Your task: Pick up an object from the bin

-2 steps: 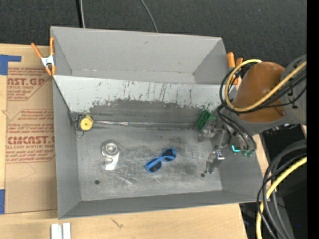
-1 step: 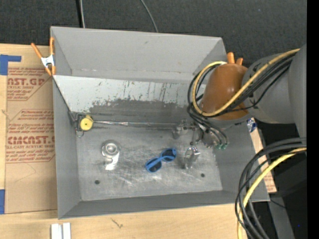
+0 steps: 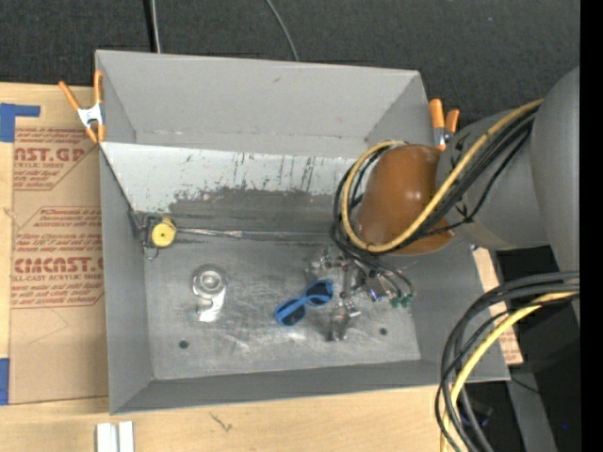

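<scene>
Right of bin centre, low over the floor: hand [image 3: 341, 316] pointing down into the grey metal bin [image 3: 254, 97]. Reaching in from the right edge, the arm [image 3: 556, 177] passes over the bin's right wall. Its wrist carries a rounded orange-brown cover [image 3: 400, 196], with black and yellow cables [image 3: 350, 201] looped round it and running down towards the hand. The hand's metal tip is at or very near the bin floor, in the right half, nearer the front wall than the back. Spread or pressed together: cannot tell, as the metal parts merge with the scratched floor.

Contents: three loose things.
- blue plastic piece [image 3: 300, 307], looks like small sunglasses, lying flat and slanted, just left of the hand. Its upper right end reaches the hand's body, touching it or beneath it; cannot tell which, nor whether it is gripped.
- clear, silvery cup-like thing [image 3: 208, 288], left of centre on the floor, well apart from the hand.
- small yellow disc [image 3: 163, 234], far left, at the foot of the sloping back wall.
</scene>
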Available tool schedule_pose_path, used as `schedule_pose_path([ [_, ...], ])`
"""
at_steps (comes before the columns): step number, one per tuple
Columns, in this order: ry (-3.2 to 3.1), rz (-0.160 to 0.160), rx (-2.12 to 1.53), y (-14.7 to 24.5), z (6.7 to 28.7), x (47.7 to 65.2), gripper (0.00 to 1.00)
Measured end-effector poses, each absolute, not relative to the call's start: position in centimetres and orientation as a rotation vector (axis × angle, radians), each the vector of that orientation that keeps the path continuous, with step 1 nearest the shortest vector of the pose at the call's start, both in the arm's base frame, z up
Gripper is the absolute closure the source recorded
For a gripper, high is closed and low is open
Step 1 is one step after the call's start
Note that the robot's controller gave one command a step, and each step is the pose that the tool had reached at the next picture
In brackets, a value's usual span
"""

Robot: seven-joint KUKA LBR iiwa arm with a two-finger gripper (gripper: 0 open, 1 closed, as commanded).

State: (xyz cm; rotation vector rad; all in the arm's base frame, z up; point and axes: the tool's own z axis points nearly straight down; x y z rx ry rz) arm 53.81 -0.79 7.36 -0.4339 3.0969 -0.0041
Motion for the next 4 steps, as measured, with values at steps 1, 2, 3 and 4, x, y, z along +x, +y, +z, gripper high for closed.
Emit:
schedule_pose_path([
  [1, 3.104, -0.003, -0.434, -0.9, 7.5, 53.8, 1.00],
  [2, 3.077, -0.001, -0.602, 1.1, 7.9, 49.8, 1.00],
  [3, 3.076, -0.002, -0.583, 1.2, 19.7, 52.7, 1.00],
  [4, 2.970, -0.003, -1.005, 0.0, 25.7, 51.4, 1.00],
])
